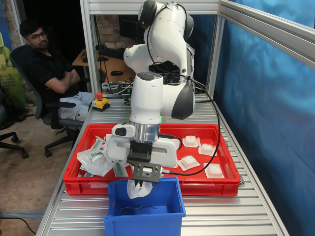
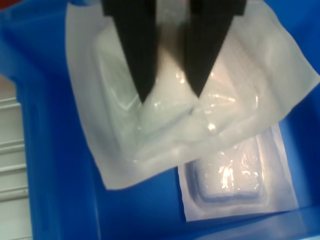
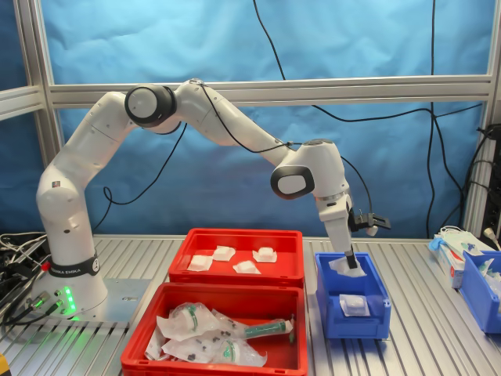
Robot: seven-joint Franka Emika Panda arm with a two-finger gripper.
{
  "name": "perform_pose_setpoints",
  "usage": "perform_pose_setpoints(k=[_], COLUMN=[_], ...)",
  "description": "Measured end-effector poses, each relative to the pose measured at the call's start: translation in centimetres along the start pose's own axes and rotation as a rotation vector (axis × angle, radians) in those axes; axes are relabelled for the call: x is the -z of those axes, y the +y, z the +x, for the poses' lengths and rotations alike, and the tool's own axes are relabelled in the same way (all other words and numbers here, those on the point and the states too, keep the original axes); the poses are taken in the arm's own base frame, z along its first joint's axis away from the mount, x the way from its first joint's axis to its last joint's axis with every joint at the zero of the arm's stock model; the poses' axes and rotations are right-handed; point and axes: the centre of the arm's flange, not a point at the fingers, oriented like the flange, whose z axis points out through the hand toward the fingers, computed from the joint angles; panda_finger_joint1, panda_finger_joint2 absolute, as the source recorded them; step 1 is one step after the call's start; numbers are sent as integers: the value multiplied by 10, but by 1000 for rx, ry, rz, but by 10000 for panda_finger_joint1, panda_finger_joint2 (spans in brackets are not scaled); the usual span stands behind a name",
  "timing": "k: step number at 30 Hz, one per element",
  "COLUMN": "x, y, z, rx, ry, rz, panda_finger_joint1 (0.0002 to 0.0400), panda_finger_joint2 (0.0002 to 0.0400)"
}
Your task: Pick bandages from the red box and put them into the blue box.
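Note:
My gripper [image 3: 350, 262] hangs inside the top of the blue box [image 3: 352, 325], shut on a white bandage [image 3: 343, 269] in its flat wrapper. In the wrist view the two black fingers [image 2: 140, 60] pinch that bandage [image 2: 165, 130] above the blue box floor [image 2: 60, 190]. A second bandage [image 2: 227, 177] lies flat on the bottom beneath it. The red box [image 3: 235, 276] beside the blue box holds several more bandages [image 3: 246, 267]. In the first exterior view the gripper [image 1: 142, 181] holds the bandage [image 1: 138, 191] over the blue box [image 1: 145, 215], with the red box [image 1: 206, 187] behind.
A twin red tray [image 3: 156, 325] holds clear packets with green print [image 3: 196, 321]. Another blue bin [image 3: 481, 294] stands at the second exterior view's right. A seated man [image 1: 49, 78] is beyond the table, and a red stop button [image 1: 100, 96] is on the table's far end. Aluminium frame posts surround the table.

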Motion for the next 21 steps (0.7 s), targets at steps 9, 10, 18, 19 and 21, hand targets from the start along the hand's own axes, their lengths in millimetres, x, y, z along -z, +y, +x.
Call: perform_pose_setpoints(k=[9, 10, 18, 19, 21], x=[-1, -1, -1, -1, -1], y=[0, 0, 0, 0, 0], z=[0, 0, 0, 0, 0], rx=[-4, -5, -6, -6, -7], ry=[-2, -3, -3, -3, -3], rz=[1, 1, 2, 2, 3], panda_finger_joint1=[48, 96, 146, 146, 196], panda_finger_joint2=[48, 96, 146, 146, 196])
